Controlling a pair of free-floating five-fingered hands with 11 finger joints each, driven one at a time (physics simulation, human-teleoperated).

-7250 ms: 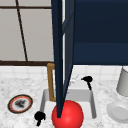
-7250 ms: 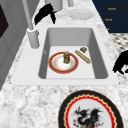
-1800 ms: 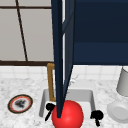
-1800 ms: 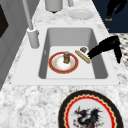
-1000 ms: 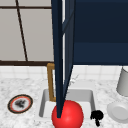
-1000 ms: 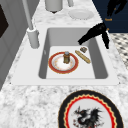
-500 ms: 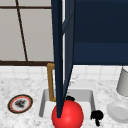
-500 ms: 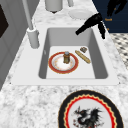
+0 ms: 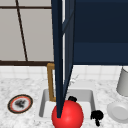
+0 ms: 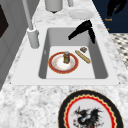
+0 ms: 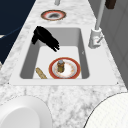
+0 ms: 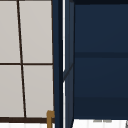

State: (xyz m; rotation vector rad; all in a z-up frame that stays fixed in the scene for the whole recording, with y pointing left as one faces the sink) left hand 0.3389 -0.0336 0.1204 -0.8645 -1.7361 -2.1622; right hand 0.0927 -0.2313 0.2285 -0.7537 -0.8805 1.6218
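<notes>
The left hand (image 10: 83, 28), fingers stretched loosely down and holding nothing, hangs over the far half of the sink (image 10: 101, 67). The brown stick (image 10: 82, 56) it was reaching for lies unmoved beside the red-rimmed plate (image 10: 56, 65), so the hand has come away empty. The right hand (image 9: 97, 116) hangs at the sink's front right corner.

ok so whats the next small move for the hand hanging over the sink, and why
Probably lower the left hand a little toward the bread stick. The hand hangs above the sink with straight fingers and holds nothing. The stick seems to be the nearest thing under it, lying loose on the sink floor beside the red-rimmed plate that carries a small jar.
</notes>
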